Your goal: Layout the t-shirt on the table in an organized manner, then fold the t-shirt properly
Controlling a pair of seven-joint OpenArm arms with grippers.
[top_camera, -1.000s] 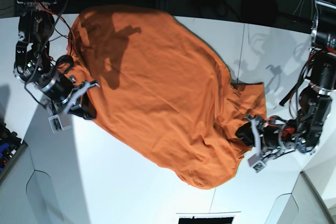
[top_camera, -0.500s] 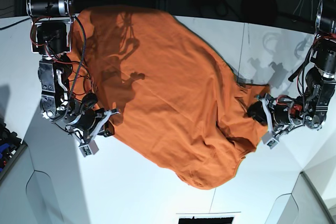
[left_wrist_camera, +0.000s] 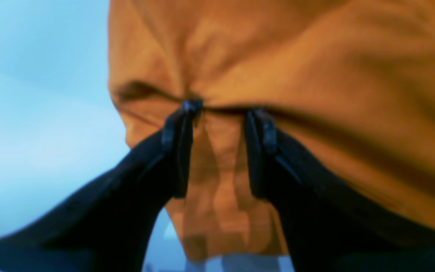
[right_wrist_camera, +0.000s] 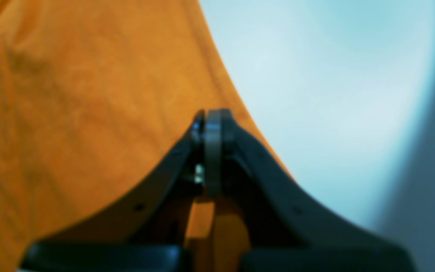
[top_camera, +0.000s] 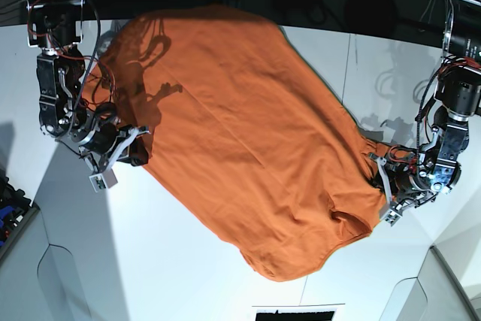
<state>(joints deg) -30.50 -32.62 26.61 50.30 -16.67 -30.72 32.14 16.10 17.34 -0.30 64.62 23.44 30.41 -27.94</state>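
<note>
Base view: t-shirt (top_camera: 240, 133) stretched across desk (top_camera: 173, 261).
Left gripper (left_wrist_camera: 221, 109): clamped on t-shirt fold.
Right gripper (right_wrist_camera: 212, 117): closed on t-shirt edge.

Base overhead, far; wrist views close behind jaws; shared t-shirt (top_camera: 240, 133).

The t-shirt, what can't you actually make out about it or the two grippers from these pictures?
- Base view: the t-shirt lies bunched, so its neck, tag and sleeves are hidden in folds.
- Base view: the left gripper is partly buried under cloth.
- Left wrist view: blurred; how much cloth sits between the parted jaws is unclear.
- Right wrist view: the right gripper is shut, but blur and its own body hide whether cloth is pinched.
</note>
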